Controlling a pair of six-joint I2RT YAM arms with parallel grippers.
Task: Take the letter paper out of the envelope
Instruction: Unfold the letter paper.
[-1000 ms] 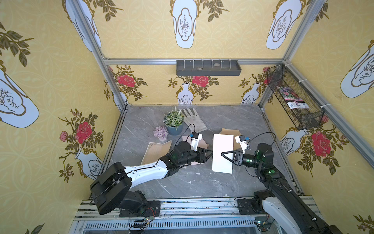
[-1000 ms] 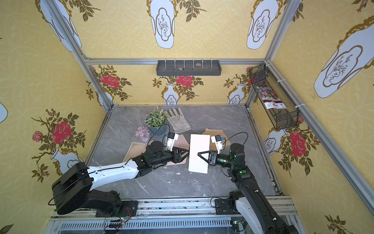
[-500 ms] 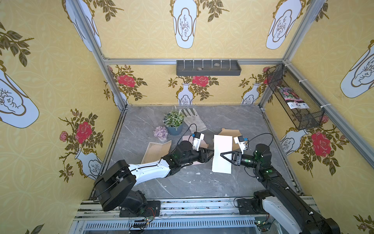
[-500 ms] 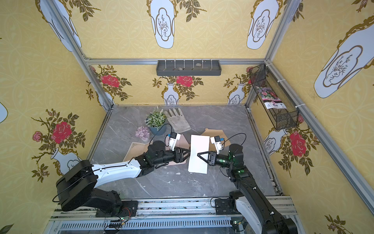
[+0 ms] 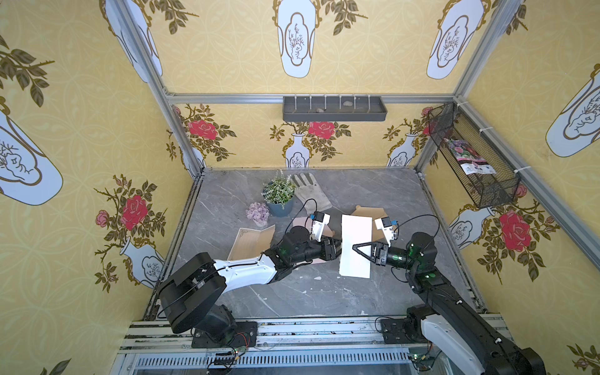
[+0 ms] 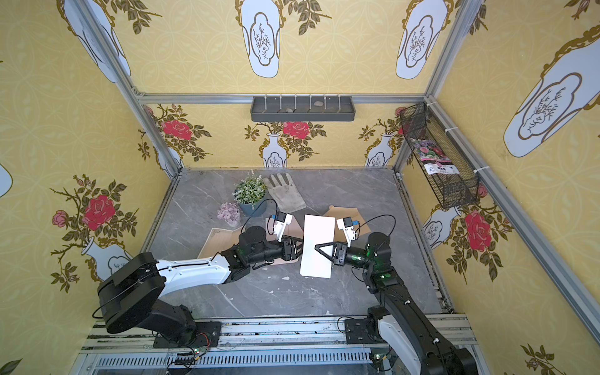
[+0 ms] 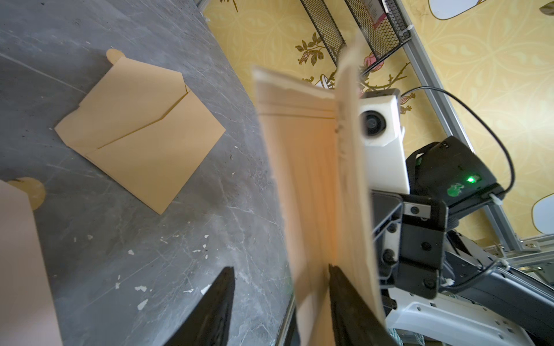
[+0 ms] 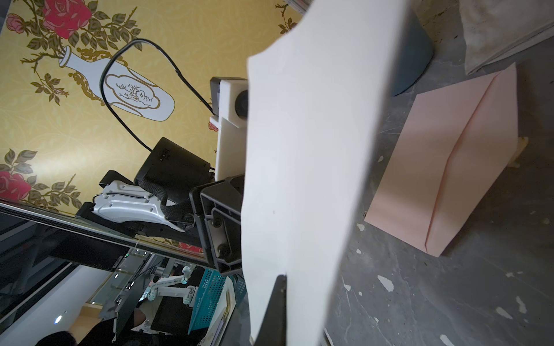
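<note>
White letter paper (image 5: 355,246) clamped in right gripper (image 5: 354,246); left gripper (image 5: 337,249) nearer now, apart.

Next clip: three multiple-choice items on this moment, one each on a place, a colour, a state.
1. Where is the glove? A in the wire basket; B beside the potted plant; C on the wall shelf.
2. The held sheet's colour? A pink; B white; C blue.
3. The right gripper is: A open above the sheet; B out of view; C shut on the sheet.
B, it lies next to the pot; B, white in both top views; C, its tips pinch the sheet.
</note>
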